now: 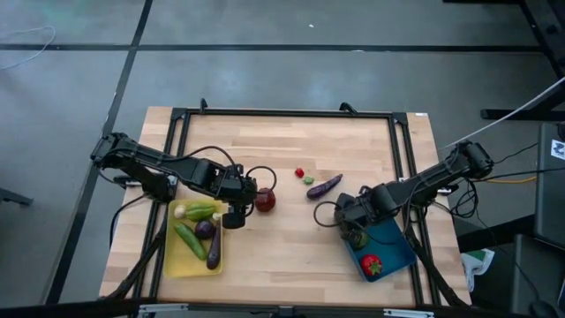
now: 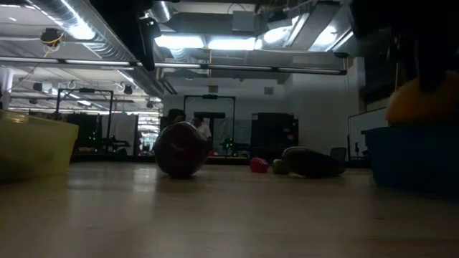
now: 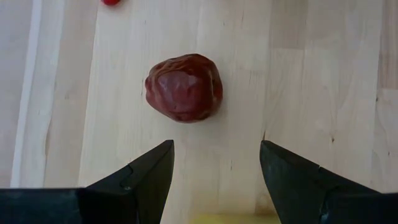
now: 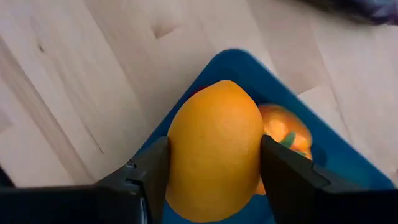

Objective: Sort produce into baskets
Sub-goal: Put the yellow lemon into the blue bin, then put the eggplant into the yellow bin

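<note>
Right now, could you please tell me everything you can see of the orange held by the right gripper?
The orange is a smooth, matte, slightly egg-shaped toy fruit, uniformly orange. The right gripper is shut on it, one dark finger pressing each side. It hangs over a corner of the blue basket, above an orange pepper lying inside. Whether it touches the pepper cannot be told.

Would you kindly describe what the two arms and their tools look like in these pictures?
Both arms are dark, almost black, jointed links with black cables looping beside them. The left tool and the right tool each end in two flat, wedge-shaped black fingers with angled inner faces, as the wrist views show. A small white mark is visible on the left arm near its wrist.
</note>
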Robot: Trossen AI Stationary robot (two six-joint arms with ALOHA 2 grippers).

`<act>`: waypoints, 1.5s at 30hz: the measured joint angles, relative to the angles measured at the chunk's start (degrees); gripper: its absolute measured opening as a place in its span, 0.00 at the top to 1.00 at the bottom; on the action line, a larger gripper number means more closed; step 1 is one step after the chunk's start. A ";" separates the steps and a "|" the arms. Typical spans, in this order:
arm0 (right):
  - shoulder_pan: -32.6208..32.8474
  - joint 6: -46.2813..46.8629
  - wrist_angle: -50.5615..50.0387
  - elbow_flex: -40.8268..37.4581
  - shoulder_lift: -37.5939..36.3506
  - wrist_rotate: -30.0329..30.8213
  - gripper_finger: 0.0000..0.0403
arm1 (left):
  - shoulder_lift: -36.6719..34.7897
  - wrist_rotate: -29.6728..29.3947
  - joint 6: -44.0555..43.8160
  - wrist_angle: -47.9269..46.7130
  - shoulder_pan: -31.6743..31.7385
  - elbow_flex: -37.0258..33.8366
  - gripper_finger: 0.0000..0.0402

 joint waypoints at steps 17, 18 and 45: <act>0.23 1.16 3.05 -5.07 0.04 -1.92 0.41 | 0.00 0.00 0.70 5.31 0.00 0.00 0.42; 0.23 1.14 3.04 -5.07 0.04 -1.88 0.41 | 0.00 0.00 0.83 5.42 0.00 0.00 0.42; 0.19 0.96 3.03 -5.09 0.04 -3.04 0.05 | 0.00 0.00 0.33 5.90 0.11 0.00 0.42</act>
